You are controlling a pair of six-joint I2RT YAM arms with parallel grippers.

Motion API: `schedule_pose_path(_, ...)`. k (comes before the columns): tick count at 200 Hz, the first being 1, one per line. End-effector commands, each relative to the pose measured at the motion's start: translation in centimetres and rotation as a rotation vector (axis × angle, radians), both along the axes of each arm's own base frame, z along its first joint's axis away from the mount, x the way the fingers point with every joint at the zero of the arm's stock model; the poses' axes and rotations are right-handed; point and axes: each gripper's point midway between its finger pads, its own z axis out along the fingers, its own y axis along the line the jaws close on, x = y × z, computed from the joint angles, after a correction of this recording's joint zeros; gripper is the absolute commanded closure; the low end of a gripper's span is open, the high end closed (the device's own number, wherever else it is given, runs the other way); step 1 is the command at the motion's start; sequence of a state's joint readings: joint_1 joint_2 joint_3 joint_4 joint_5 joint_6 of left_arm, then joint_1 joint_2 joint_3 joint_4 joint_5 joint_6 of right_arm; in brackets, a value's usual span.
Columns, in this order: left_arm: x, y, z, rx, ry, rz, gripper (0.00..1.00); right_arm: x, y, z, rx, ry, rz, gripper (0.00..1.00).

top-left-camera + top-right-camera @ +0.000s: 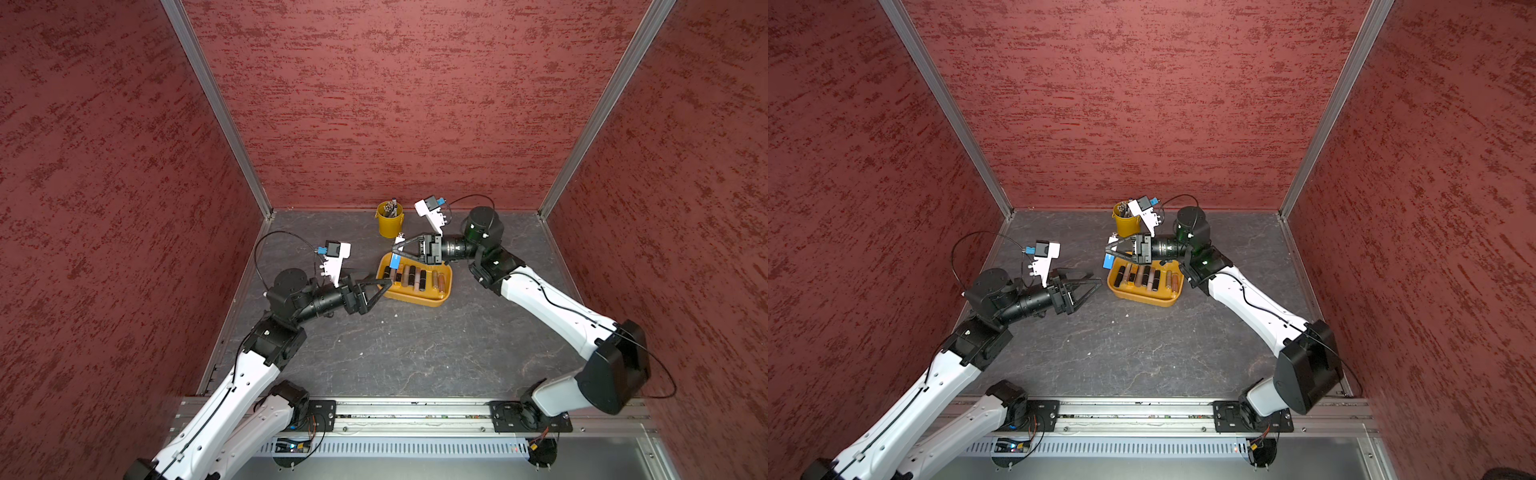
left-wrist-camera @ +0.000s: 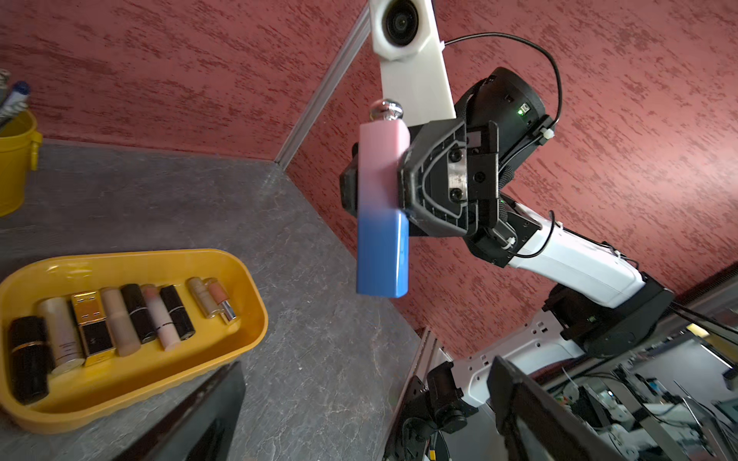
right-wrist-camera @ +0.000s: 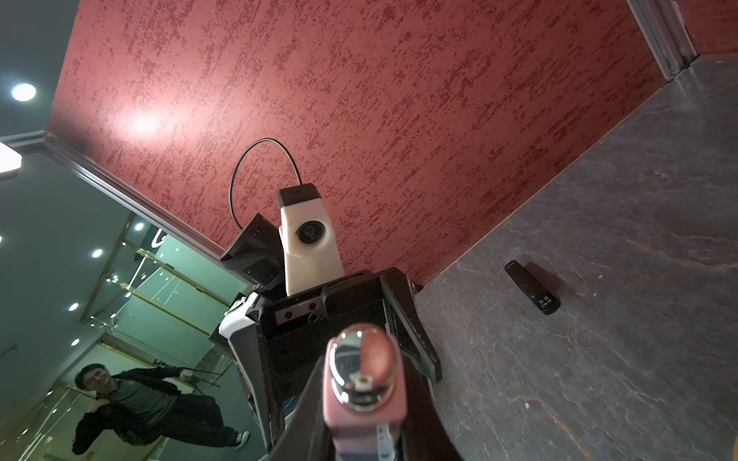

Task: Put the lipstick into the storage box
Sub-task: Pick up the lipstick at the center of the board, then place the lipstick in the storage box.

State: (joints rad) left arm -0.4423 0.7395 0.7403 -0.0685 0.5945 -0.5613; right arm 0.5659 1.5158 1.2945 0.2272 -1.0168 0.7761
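We see the dark stone-patterned table (image 1: 415, 353) carrying everything, and on it the storage box (image 1: 411, 298), a shallow yellow-orange tray that we take as our landmark. Behind the box, toward the back wall, stands a yellow bucket (image 1: 390, 226) with pens sticking out of it. The right pincer (image 1: 394, 249) reaches in above the box's far left corner and is clamped on the lipstick (image 1: 395, 261), a square-sided stick that is pink above, blue below and has a shiny silver knob on top. It hangs upright in the air, clear of the box and not yet inside it. The left pincer (image 1: 1096, 278) hovers just beside the box's left end with its jaws wide apart and nothing between them. Inside the box a row of lipsticks (image 2: 120, 319) lies side by side on the floor, black, beige, gold and pink. In the right wrist view a small black object (image 3: 531, 287) lies on the table; we cannot tell how far it is from the box.
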Motion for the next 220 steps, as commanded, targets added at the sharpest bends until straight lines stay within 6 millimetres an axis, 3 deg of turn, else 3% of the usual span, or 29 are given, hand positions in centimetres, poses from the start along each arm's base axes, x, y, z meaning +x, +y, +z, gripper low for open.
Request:
schedule_pose_path(1,0.9,1.9,-2.2,0.038,0.088,0.139,0.0,1.2,0.6,-0.8,-0.044,0.003,-0.005,0.94)
schedule_pose_path(50,0.5,4.1,-4.4,0.035,0.191,0.262,0.0,2.7,0.8,-1.4,-0.087,0.019,-0.067,0.94)
schedule_pose_path(97,0.9,4.9,-7.2,0.114,0.279,0.32,0.0,4.8,-0.9,-6.3,-0.341,0.07,-0.242,0.93)
schedule_pose_path(136,0.8,5.0,-11.2,0.237,0.351,0.33,0.0,6.9,-4.7,-10.9,-0.608,0.141,-0.444,0.93)
schedule_pose_path(220,1.5,1.9,-15.5,0.305,0.338,0.236,0.0,9.1,-12.1,-19.4,-0.893,0.286,-0.659,0.9)
